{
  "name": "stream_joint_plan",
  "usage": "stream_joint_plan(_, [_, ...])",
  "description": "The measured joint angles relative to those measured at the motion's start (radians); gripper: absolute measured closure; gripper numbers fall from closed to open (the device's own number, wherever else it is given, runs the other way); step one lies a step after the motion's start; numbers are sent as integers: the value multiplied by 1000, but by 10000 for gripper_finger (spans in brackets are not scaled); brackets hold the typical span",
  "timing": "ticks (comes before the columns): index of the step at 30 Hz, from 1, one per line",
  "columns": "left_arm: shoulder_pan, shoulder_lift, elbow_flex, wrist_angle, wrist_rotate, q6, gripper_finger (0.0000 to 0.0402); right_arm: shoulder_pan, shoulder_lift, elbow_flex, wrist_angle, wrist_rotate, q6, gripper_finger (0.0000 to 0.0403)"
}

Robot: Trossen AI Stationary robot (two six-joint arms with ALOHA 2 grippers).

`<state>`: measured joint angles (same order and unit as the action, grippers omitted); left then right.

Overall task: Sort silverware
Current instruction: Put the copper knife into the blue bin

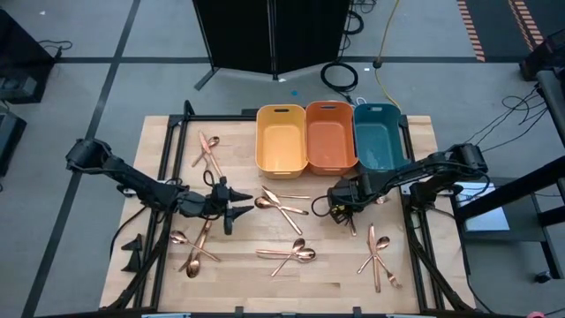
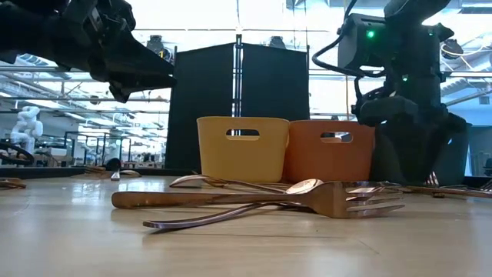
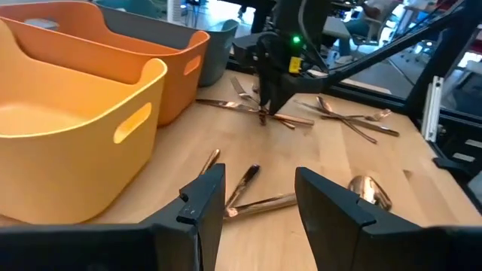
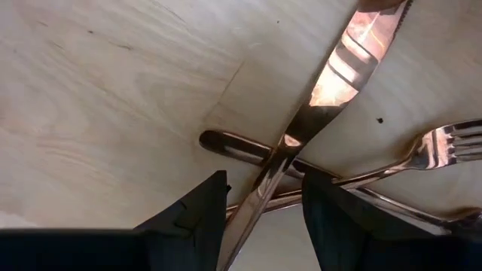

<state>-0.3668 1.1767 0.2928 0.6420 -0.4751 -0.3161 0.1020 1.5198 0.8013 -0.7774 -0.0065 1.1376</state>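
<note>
Nearest the low camera, a fork [image 2: 338,198] is lying across the wooden table [image 1: 335,274] with a spoon [image 2: 304,186] crossed behind it. Six small clusters of copper silverware [image 1: 291,253] are being counted from above, spread over the middle and lower part of the frame; exact numbers of forks, spoons and knives cannot be told. Three bins are standing touching in a row at upper centre: a yellow bin [image 1: 281,137], an orange bin [image 1: 329,134] and a teal bin [image 1: 377,134], all seemingly empty.

The right gripper [image 4: 260,203] is being held low over a knife [image 4: 339,68], its fingers parted to either side of the handle and not yet closed. The left gripper [image 3: 260,199] is hovering open above the centre cluster, holding nothing.

Each piece is judged stiff, light and slippery, lying flat; the slim handle is probably best pinched across its middle.
</note>
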Motion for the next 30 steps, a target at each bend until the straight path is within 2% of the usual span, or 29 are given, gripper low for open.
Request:
stream_joint_plan(9, [-1,0,0,-4,40,-19,245,0,0,0,10,10,30,243])
stream_joint_plan(19, [0,0,0,-5,41,-20,245,0,0,0,35,71,31,243])
stream_joint_plan(24, [0,0,0,-5,41,-35,245,1,0,-5,35,133,102,243])
stream_joint_plan(30, [0,0,0,-7,41,-44,245,1,0,-46,43,137,174,243])
